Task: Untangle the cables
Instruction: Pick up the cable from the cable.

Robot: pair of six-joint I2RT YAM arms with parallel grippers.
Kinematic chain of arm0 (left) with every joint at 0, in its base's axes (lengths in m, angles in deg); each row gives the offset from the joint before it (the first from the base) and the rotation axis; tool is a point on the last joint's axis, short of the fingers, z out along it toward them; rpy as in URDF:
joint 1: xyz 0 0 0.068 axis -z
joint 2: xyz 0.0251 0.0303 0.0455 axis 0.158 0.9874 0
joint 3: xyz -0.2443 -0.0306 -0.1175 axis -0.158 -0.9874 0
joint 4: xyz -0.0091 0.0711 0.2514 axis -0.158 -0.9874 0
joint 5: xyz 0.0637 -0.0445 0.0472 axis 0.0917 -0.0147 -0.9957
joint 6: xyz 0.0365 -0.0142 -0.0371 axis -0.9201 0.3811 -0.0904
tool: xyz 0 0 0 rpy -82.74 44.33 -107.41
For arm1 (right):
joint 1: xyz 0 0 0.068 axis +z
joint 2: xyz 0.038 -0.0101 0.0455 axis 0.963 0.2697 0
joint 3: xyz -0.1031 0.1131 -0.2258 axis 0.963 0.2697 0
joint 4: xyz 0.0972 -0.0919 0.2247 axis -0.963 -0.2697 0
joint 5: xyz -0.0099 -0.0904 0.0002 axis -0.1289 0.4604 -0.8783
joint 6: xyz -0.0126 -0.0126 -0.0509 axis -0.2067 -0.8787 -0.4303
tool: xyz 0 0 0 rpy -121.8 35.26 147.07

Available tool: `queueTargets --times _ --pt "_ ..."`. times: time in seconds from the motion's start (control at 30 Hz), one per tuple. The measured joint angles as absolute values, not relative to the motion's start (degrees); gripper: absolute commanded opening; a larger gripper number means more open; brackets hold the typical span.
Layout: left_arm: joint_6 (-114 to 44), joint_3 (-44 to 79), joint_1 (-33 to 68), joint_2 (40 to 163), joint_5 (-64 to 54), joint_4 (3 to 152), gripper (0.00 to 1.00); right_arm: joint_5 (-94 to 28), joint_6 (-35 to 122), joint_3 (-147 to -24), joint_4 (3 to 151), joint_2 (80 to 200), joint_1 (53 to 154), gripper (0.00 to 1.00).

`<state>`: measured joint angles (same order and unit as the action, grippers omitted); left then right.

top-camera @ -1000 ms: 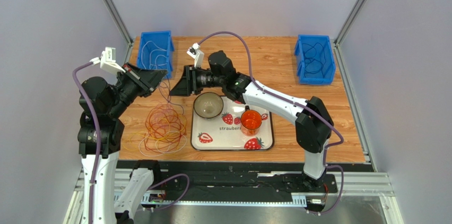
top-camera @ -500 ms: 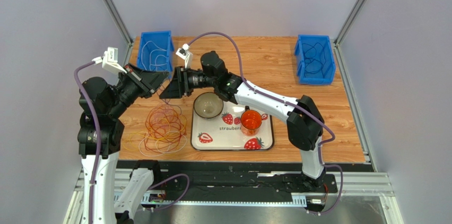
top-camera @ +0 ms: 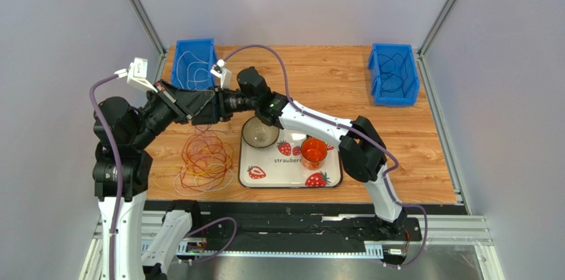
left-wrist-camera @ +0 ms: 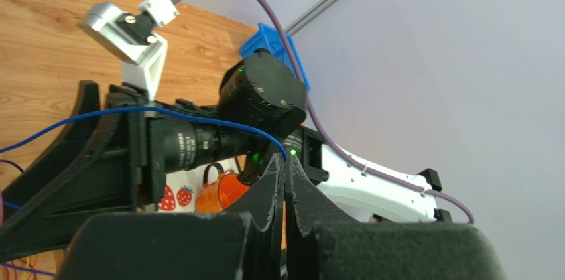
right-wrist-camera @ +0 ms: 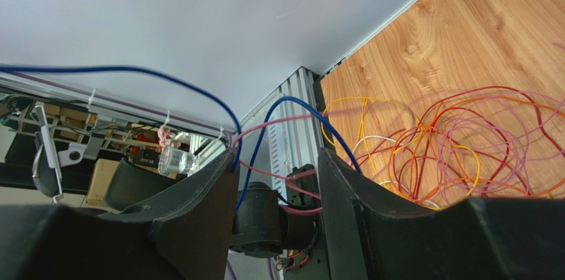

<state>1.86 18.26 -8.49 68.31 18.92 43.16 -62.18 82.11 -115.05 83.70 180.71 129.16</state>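
The cables [top-camera: 203,156] lie in a tangled pile of yellow, orange, red and purple loops on the wooden table, left of the tray. The pile also shows in the right wrist view [right-wrist-camera: 451,154]. My left gripper [top-camera: 207,99] is raised above the pile and shut on a thin blue cable [left-wrist-camera: 199,115], pinched at its fingertips [left-wrist-camera: 285,168]. My right gripper [top-camera: 199,113] reaches in below its fingertips. It is open [right-wrist-camera: 278,174], and the blue cable [right-wrist-camera: 166,75] runs past its fingers.
A strawberry tray [top-camera: 331,177] holds a bowl [top-camera: 260,131] and an orange cup [top-camera: 313,152]. A blue bin [top-camera: 194,64] with pale cables stands back left. Another blue bin [top-camera: 394,74] with dark cables stands back right. Frame posts stand at the corners.
My right gripper has moved left, away from the bowl, until it reaches in below the left gripper. The left gripper has stayed nearly still, holding the blue cable.
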Motion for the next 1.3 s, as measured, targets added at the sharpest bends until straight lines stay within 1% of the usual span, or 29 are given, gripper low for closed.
queueTargets --times 0.3,0.5,0.57,0.6,0.63,0.67,0.7,0.77,0.9,1.13,1.3 --pt "2.0 22.0 -8.5 68.4 21.6 42.7 0.0 -60.3 82.3 -121.9 82.6 189.1 130.5 0.5" --pt "1.6 30.8 -8.5 70.1 22.2 40.9 0.0 -59.7 83.1 -123.1 81.9 193.5 130.7 0.5" --pt "1.4 34.1 -8.5 71.1 22.2 40.8 0.0 -59.6 83.4 -123.1 81.5 194.6 130.8 0.52" --pt "1.3 35.4 -8.5 71.6 22.1 40.8 0.0 -59.5 83.4 -123.1 81.4 194.9 130.9 0.54" --pt "0.9 36.9 -8.5 72.1 21.9 40.6 0.0 -59.5 83.6 -123.1 81.2 195.3 131.0 0.79" --pt "0.6 38.0 -8.5 72.5 21.6 40.6 0.0 -59.4 83.6 -123.2 81.0 195.4 131.1 0.93" --pt "0.3 38.8 -8.5 72.9 21.2 40.5 0.0 -59.3 83.7 -123.2 80.4 195.5 131.2 0.99" --pt "-0.6 39.7 -8.5 73.2 20.3 39.9 0.0 -58.5 82.9 -123.7 78.5 195.5 131.3 1.0" --pt "-2.4 39.8 -8.5 73.4 17.6 37.9 0.0 -55.3 77.8 -128.6 69.5 195.4 131.6 0.99" --pt "-5.4 39.5 -8.5 73.1 12.7 34.0 0.0 -41.7 66.6 -138.6 51.3 194.3 132.2 0.99" --pt "-6.5 39.4 -8.5 72.7 10.6 32.9 0.0 -32.6 61.5 -140.3 42.4 192.8 132.3 1.0"
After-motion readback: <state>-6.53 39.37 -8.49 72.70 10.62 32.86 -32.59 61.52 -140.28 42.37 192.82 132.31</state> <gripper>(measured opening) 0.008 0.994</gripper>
